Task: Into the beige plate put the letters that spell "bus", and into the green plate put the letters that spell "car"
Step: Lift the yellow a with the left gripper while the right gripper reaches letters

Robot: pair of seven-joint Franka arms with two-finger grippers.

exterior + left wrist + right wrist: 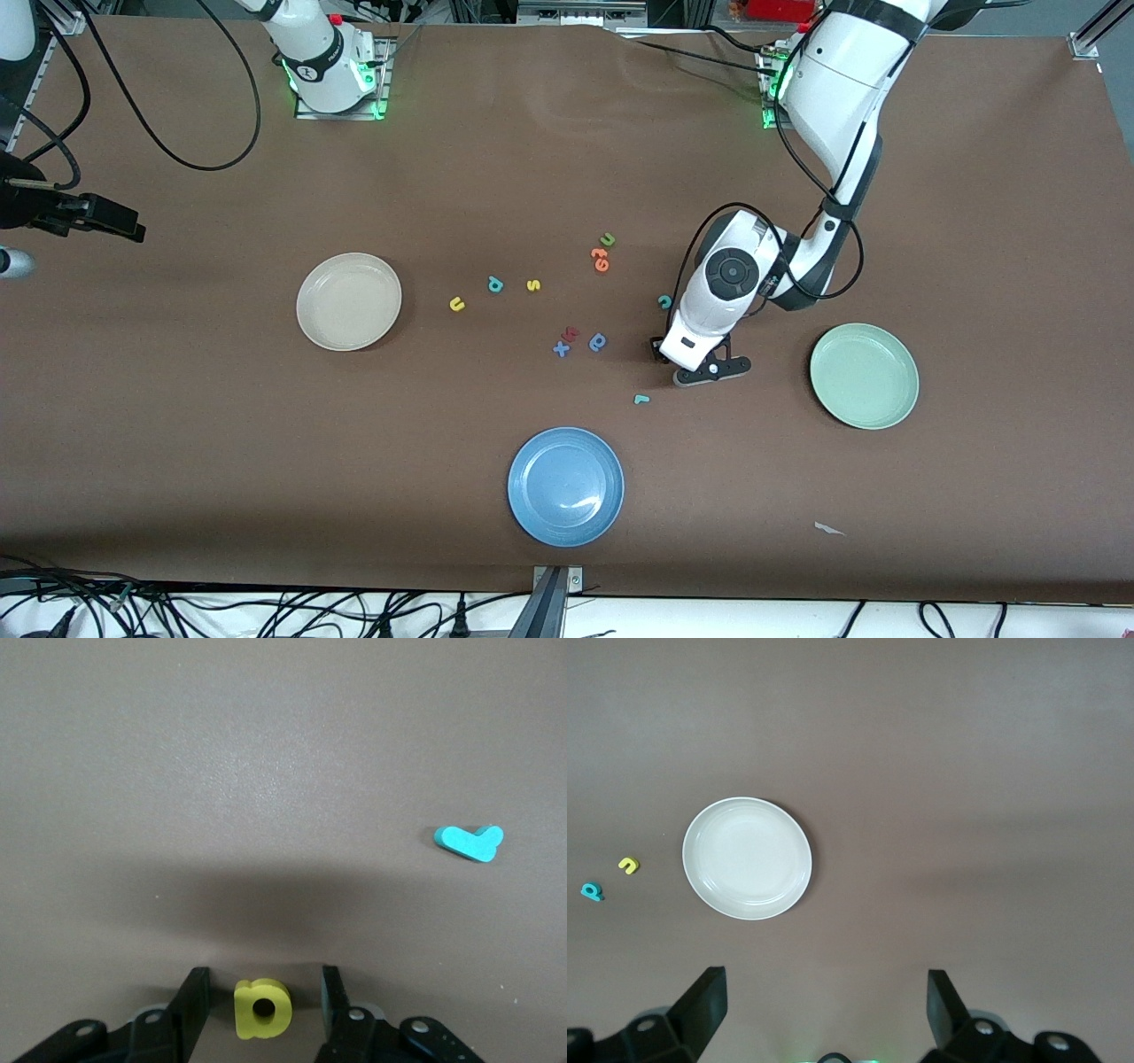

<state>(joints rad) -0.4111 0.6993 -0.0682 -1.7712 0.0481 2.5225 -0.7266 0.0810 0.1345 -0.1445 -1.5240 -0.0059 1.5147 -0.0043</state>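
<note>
- My left gripper (262, 997) sits low on the matte brown table (266, 771), fingers (197, 1001) flanking the chunky yellow foam a (262, 1009) (gaps either side, not gripping).
- The thin teal r (469, 842) lies well apart from it.
- My right gripper (826, 1001) moves, spread wide, well to the side of the smooth round beige plate (747, 858).

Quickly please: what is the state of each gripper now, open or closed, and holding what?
Left gripper: open, low over the table, fingers either side of the yellow a, gaps still showing, not gripping it.
Right gripper: open, empty, moving high up, well to the side of the beige plate.
</note>
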